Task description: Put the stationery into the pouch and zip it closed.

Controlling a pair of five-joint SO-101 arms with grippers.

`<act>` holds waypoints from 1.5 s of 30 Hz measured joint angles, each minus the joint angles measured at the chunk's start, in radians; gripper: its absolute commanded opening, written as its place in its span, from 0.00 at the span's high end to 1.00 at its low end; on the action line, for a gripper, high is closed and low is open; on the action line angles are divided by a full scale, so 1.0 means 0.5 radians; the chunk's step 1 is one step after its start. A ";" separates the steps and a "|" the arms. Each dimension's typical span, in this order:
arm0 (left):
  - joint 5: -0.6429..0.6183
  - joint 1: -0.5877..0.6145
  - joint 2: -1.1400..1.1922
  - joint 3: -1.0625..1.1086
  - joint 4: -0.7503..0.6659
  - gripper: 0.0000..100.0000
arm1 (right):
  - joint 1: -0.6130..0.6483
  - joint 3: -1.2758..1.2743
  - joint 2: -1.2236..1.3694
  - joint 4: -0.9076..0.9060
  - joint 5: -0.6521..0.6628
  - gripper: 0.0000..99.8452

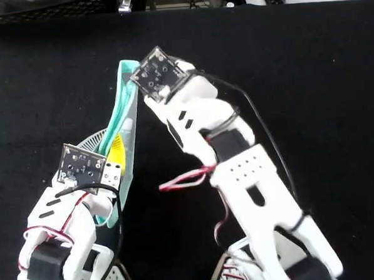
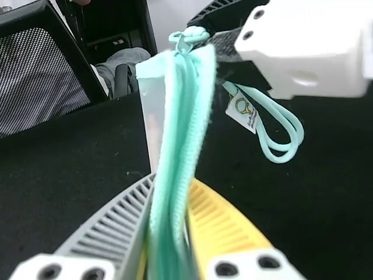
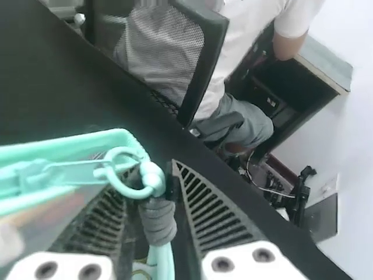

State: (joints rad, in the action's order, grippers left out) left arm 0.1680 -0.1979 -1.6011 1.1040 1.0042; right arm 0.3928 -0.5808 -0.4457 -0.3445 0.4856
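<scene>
1. Stretching black from side to side is the worktop [image 1: 309, 77]; a mesh chair [image 3: 157, 46] stands behind it.
2. Left hand [image 2: 173, 182], narrow, clamps the mint pouch [image 1: 124, 118], which is held on edge.
3. Right hand [image 3: 152, 178], narrow, pinches the zip pull [image 3: 125, 169] at the pouch's far end.
4. White tag [image 2: 243, 111] on the loop [image 2: 280, 131]: its print is too small to read.

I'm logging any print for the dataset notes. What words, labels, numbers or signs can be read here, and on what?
Tag on the pouch: a small printed emblem, too blurred to read.
Circuit boards on the arms' wrists: markings too small to read.
Zip pull: no print.
Nothing else carries legible text.
</scene>
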 measured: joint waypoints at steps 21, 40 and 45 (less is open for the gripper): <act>0.000 -0.006 0.000 0.009 0.003 0.97 | -0.233 0.292 0.509 0.000 0.003 0.99; 0.003 -0.006 0.000 0.009 0.000 0.97 | -0.295 0.341 0.657 0.000 0.086 0.99; 0.003 -0.006 0.003 0.009 0.000 0.97 | -0.295 0.353 0.678 0.000 0.089 0.99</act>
State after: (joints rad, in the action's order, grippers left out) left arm 0.1695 -0.2010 -1.5996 1.1086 1.0042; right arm 0.2455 -0.4043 -0.1066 -0.3445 0.5301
